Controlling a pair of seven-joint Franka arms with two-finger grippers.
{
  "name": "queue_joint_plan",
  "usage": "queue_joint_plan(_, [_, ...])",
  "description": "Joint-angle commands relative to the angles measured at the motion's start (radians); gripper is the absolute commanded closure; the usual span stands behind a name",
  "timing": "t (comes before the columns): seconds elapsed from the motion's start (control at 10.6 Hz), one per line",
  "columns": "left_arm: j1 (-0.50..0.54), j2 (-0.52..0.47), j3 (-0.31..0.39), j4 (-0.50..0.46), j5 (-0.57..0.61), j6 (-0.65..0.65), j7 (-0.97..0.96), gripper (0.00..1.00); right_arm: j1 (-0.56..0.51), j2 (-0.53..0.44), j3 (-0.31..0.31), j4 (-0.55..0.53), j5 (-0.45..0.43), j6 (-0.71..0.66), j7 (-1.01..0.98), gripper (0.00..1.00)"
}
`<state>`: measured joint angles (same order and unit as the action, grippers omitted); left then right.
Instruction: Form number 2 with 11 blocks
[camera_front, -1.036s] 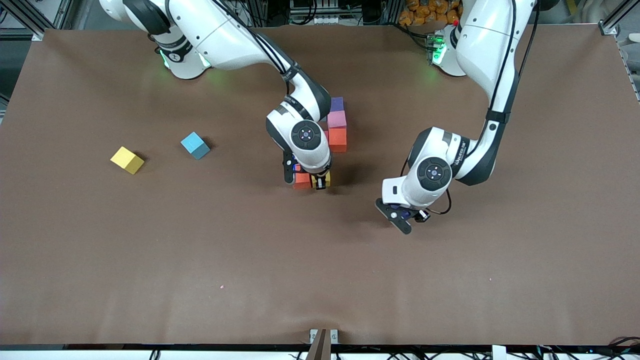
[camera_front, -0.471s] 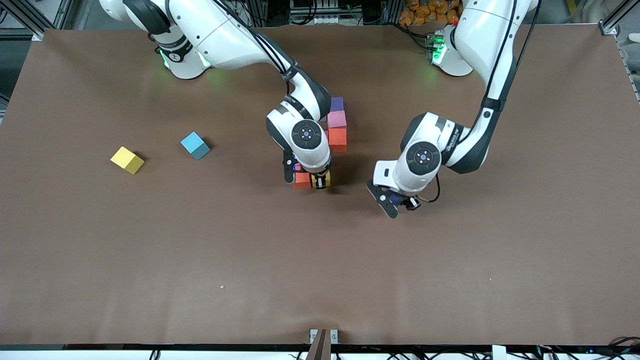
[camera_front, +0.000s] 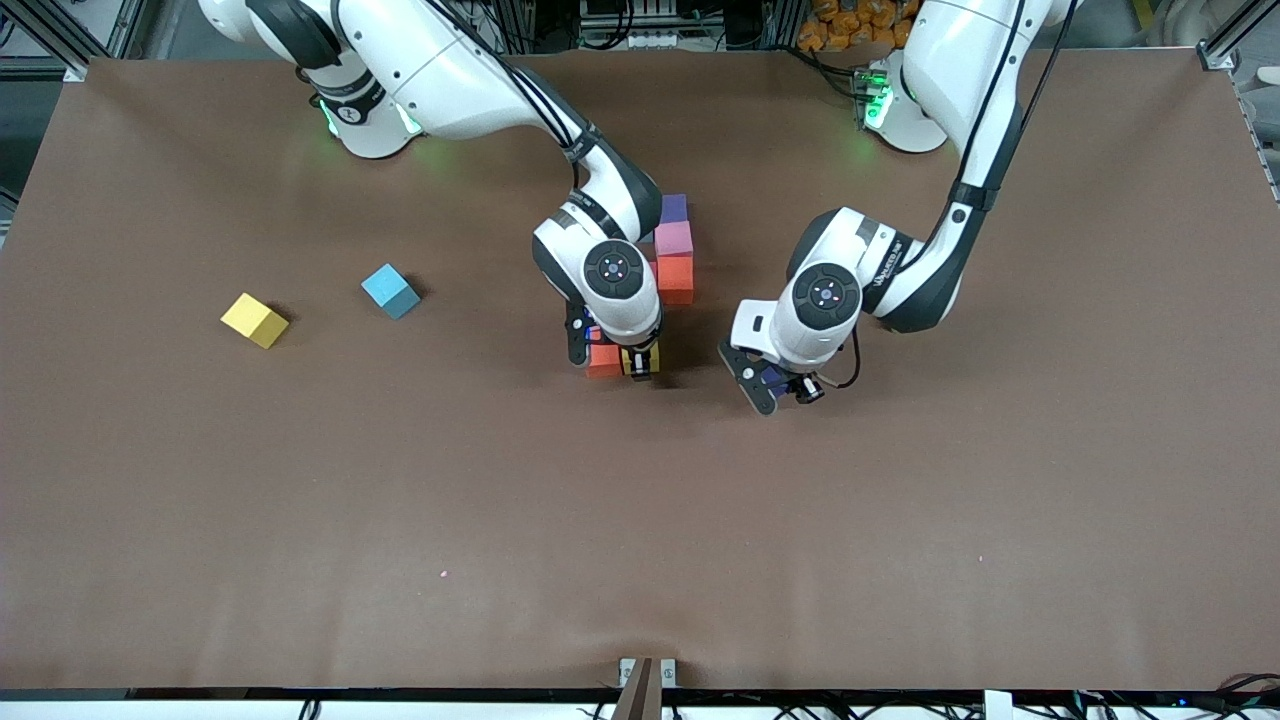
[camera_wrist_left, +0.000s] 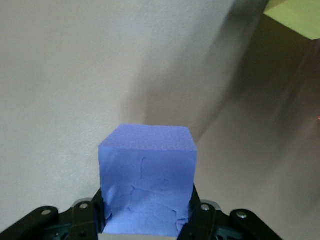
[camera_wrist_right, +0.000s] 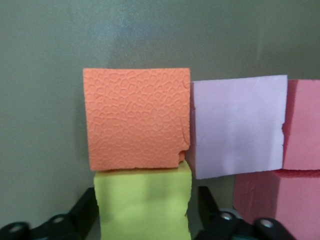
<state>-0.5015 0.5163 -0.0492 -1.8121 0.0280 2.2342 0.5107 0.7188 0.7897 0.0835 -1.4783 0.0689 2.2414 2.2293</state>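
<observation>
We are mid-build: the right gripper (camera_front: 612, 362), jaws spread around a yellow-green cube (camera_wrist_right: 144, 205), sits at the half-made number 2 (camera_front: 676, 275), and the left gripper (camera_front: 775, 390), pinching a purple cube (camera_wrist_left: 147, 180) over bare worktop (camera_front: 640, 520) beside it, must next align squarely.

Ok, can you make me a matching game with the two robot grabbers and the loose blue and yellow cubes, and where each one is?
Things:
1. left gripper
2. right gripper
3. blue foam cube
4. loose yellow foam cube

Places:
A. down at the coloured block figure
B. closest to the right arm's end of the table
C. holding a purple foam cube
D. between the yellow cube and the figure

Pairs: 1-C, 2-A, 3-D, 4-B
</observation>
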Motion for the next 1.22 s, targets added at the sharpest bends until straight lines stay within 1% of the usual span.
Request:
queue_joint_plan(0.0, [0.003, -0.033, -0.026, -0.036, 0.052, 0.013, 0.012, 0.4, 0.007, -0.029, -0.001, -0.016, -0.024, -0.025, 0.032, 0.0])
queue_joint_plan(0.09, [0.007, -0.033, -0.041, -0.036, 0.055, 0.013, 0.012, 0.4, 0.007, -0.033, -0.001, -0.011, -0.026, -0.04, 0.032, 0.0])
queue_joint_plan(0.47, [-0.002, -0.032, -0.043, -0.033, 0.062, 0.015, 0.012, 0.4, 0.005, -0.05, 0.001, -0.004, -0.024, -0.057, 0.027, 0.0])
queue_joint_plan(0.57, [-0.003, -0.03, -0.053, -0.033, 0.064, 0.016, 0.012, 0.4, 0.004, -0.059, 0.002, -0.003, -0.024, -0.057, 0.024, 0.0])
queue_joint_plan(0.66, [-0.005, -0.029, -0.06, -0.033, 0.069, 0.021, 0.012, 0.4, 0.001, -0.061, 0.001, 0.001, -0.024, -0.08, 0.02, 0.0])
queue_joint_plan(0.75, [-0.005, -0.025, -0.061, -0.032, 0.104, 0.022, 0.012, 0.4, -0.005, -0.063, 0.001, 0.018, -0.024, -0.112, 0.003, 0.0])
queue_joint_plan(0.94, [-0.003, -0.019, -0.073, -0.029, 0.118, 0.031, 0.012, 0.4, -0.019, -0.089, -0.001, 0.026, -0.024, -0.163, -0.072, 0.0])
queue_joint_plan(1.13, [-0.003, -0.015, -0.075, -0.03, 0.119, 0.056, 0.078, 0.4, -0.064, -0.122, -0.001, 0.021, -0.024, -0.238, -0.176, 0.0])
